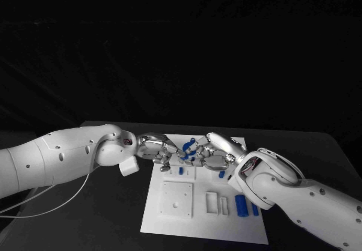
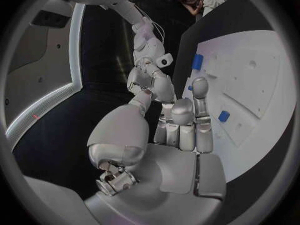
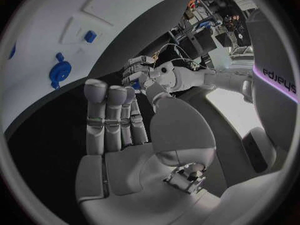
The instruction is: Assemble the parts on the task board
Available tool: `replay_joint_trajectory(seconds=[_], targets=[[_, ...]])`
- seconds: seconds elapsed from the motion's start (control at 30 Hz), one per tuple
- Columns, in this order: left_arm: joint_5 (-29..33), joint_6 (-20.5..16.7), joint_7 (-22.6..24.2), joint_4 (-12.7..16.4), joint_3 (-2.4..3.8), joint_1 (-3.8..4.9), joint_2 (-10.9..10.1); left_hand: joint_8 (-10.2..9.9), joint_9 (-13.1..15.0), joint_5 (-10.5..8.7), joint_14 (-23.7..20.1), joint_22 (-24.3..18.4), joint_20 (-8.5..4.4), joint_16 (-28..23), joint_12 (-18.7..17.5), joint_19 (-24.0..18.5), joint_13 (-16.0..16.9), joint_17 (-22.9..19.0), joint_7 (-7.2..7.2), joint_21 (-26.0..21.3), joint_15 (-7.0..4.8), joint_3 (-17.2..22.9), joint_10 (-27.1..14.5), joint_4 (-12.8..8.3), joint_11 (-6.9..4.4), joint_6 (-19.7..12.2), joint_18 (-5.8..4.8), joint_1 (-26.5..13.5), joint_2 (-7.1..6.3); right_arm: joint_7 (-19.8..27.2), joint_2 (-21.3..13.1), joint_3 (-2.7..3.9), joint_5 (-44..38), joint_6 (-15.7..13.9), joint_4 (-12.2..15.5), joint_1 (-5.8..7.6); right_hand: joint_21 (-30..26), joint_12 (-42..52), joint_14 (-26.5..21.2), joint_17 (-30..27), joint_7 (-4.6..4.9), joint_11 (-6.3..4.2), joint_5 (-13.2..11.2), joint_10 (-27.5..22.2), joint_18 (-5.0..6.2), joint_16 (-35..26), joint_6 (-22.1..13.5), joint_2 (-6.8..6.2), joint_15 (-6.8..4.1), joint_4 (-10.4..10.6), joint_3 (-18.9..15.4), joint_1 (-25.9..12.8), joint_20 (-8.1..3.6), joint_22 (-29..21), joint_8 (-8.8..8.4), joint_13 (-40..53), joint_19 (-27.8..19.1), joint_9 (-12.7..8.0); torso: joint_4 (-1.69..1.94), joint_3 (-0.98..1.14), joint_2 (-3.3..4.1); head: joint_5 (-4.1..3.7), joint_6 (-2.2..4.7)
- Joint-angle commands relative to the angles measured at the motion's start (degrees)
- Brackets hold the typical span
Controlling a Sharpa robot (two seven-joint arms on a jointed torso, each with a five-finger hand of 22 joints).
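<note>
The white task board [image 1: 175, 222] lies in the middle of the black table. My two hands meet over its far end. My left hand [image 1: 157, 150] hovers there with its fingers closed on a small blue part; its palm and fingers [image 2: 182, 127] show against the board [image 2: 250, 80]. My right hand [image 1: 213, 152] faces it, fingers straight and side by side [image 3: 111, 120], thumb apart, holding the small blue part too. Between the two hands a round blue part [image 1: 189, 148] sits on the board, also visible as a disc [image 3: 60, 71]. Other blue parts [image 1: 241, 205] lie near the board's right edge.
A raised white square block [image 1: 177, 198] and slotted white blocks [image 1: 216, 203] stand on the board's near half. Small blue pieces [image 1: 221, 175] [image 2: 224, 116] [image 3: 90, 36] sit on it too. Black tabletop [image 1: 98, 219] surrounds the board.
</note>
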Motion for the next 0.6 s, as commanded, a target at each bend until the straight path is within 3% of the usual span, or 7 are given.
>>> replay_joint_trajectory(seconds=[0.03,0.6], targets=[[-0.1,-1.8,-0.2,0.1,0.07,0.09,0.3,0.3,0.2,0.16,-0.2,1.0,-0.38,-0.4,-0.1,-0.1,0.0,-0.1,-3.09,0.0,-0.29,6.8,0.9,-6.4,-0.35,3.5,-0.85,0.0,0.21,0.5,0.3,-0.16,-0.3,0.2,0.3,-0.10,0.2,-0.2,0.1,0.1,-0.20,-0.30,0.0,0.3,-0.60,-0.3,0.9,0.11,-0.39,0.0,-0.5,0.6,-0.42,3.7,0.15,0.1,0.1,0.0,0.01,0.00,0.00,0.00,-0.02],[-0.9,-5.0,-1.9,0.1,0.02,0.10,0.3,0.3,2.2,0.28,-0.3,1.0,-0.80,-1.1,-0.6,0.2,-0.1,-0.7,-3.29,-0.5,-0.51,7.3,0.9,-6.7,-0.54,3.6,-1.29,-1.0,0.31,0.1,0.5,-0.32,-0.8,0.0,0.5,-0.11,0.6,-0.5,0.4,0.2,-0.78,-0.59,0.3,0.8,-0.85,-0.5,2.3,0.50,-0.63,0.4,-3.6,0.7,-0.70,3.8,0.14,0.3,0.3,0.0,-0.06,0.07,0.02,0.03,-0.22]])
